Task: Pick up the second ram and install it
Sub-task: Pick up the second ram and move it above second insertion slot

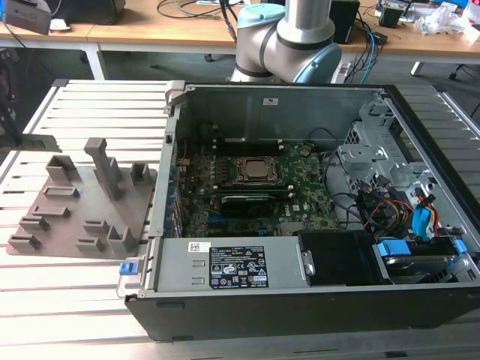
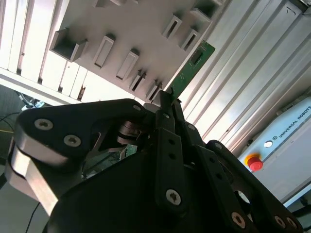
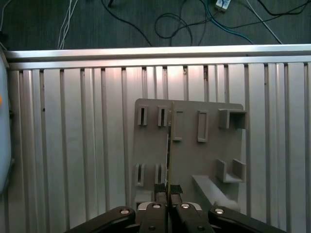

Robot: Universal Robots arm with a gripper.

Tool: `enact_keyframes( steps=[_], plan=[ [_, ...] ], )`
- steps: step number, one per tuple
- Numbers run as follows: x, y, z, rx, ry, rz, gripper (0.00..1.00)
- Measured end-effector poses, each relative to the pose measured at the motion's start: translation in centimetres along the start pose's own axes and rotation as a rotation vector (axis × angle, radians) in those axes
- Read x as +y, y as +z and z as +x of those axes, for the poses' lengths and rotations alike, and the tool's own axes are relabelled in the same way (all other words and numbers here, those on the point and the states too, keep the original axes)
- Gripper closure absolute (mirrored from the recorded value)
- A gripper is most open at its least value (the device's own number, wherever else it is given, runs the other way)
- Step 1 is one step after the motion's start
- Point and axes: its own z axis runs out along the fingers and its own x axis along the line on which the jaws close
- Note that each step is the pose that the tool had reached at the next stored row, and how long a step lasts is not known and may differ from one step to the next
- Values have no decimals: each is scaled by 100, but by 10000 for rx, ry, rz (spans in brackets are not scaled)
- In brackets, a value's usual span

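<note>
Currently held: your fingers [image 3: 176,189] are clenched on the second ram [image 2: 192,72], pinching it near the middle so that the stick juts out on both sides of the tips.
Where it is: in the first wrist view it shows edge-on, a thin line over the grey holder [image 3: 194,160] on the bench [image 3: 73,145]. In the exterior view it hangs at the exterior view's left, well apart from the motherboard [image 1: 300,199].
Grip: a pinch near the middle still gives any knock leverage, so carry it slowly and straight.
Alignment: square the long edge to the motherboard before any lowering, then press evenly.
Risk: the case [image 1: 247,304] walls and the cables [image 1: 375,206] could snag either free end.
</note>
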Motion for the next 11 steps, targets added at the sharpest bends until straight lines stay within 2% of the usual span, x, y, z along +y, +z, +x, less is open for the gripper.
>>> enact_keyframes(
  steps=[5,11],
  plan=[
    [-158,0,-4,3,1,1,86],
    [-428,0,-11,30,1,1,86]
  ],
)
